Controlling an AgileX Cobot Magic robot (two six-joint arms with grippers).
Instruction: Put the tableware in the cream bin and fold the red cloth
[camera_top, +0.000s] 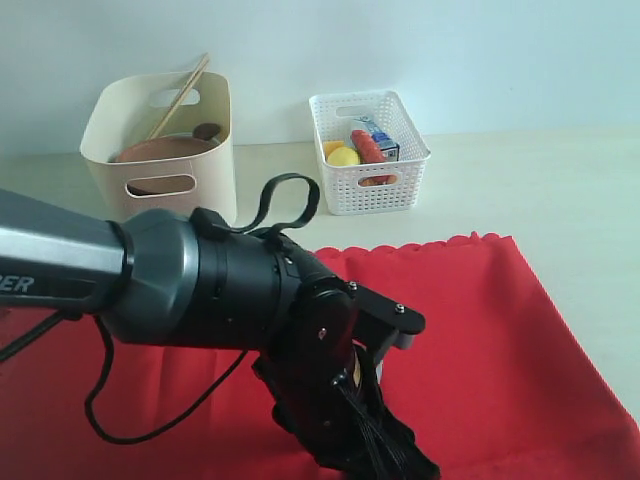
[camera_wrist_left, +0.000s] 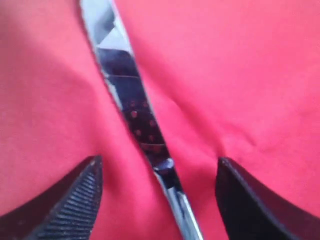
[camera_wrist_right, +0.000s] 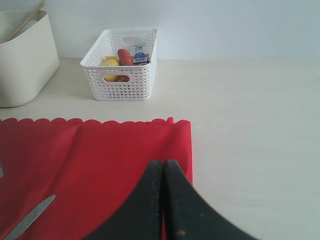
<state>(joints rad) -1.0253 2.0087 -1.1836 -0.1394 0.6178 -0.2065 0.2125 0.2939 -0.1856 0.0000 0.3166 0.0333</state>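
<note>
Left gripper (camera_wrist_left: 159, 161) jaws apart, knife (camera_wrist_left: 135, 110) between them, untouched on soft cloth (camera_wrist_left: 240, 75) — thin, stiff, slick steel; pinch across midsection — right gripper (camera_wrist_right: 162, 172) closed

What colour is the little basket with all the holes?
White; the basket shows best in the exterior view.

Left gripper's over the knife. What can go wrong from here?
The knife lies flat on the red cloth inside the open left gripper: closing could pinch fabric and drag the cloth. It is thin and shiny, so it may slip or twist. The chopsticks lean out of the cream bin; a dropped knife might knock them.
</note>
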